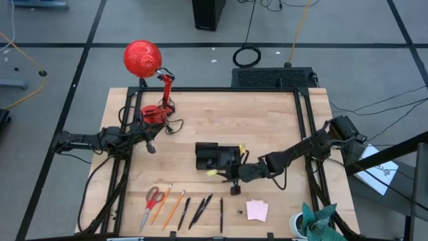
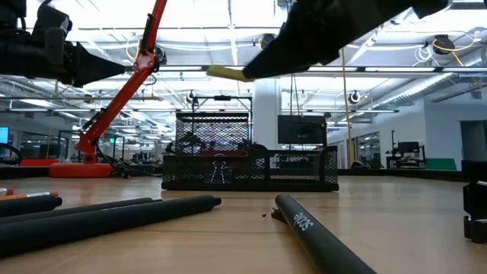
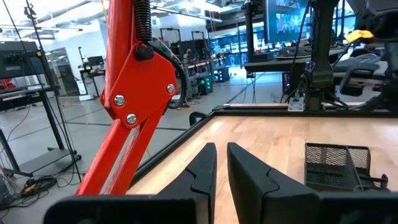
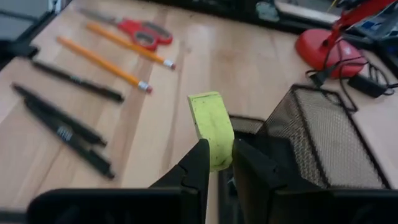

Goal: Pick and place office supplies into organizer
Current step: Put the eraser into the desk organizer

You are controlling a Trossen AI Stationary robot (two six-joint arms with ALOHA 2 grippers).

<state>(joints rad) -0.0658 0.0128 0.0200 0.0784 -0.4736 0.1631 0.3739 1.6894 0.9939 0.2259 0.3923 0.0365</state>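
wooden desk carries a black mesh organizer; right tool pinches a flat yellow-green piece beside it; left tool pressed nearly together by the lamp.

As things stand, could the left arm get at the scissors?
Probably yes. The left pincer hangs near the red lamp, shut and holding nothing, and bare table lies between it and the scissors; the right pincer is over by the organizer.
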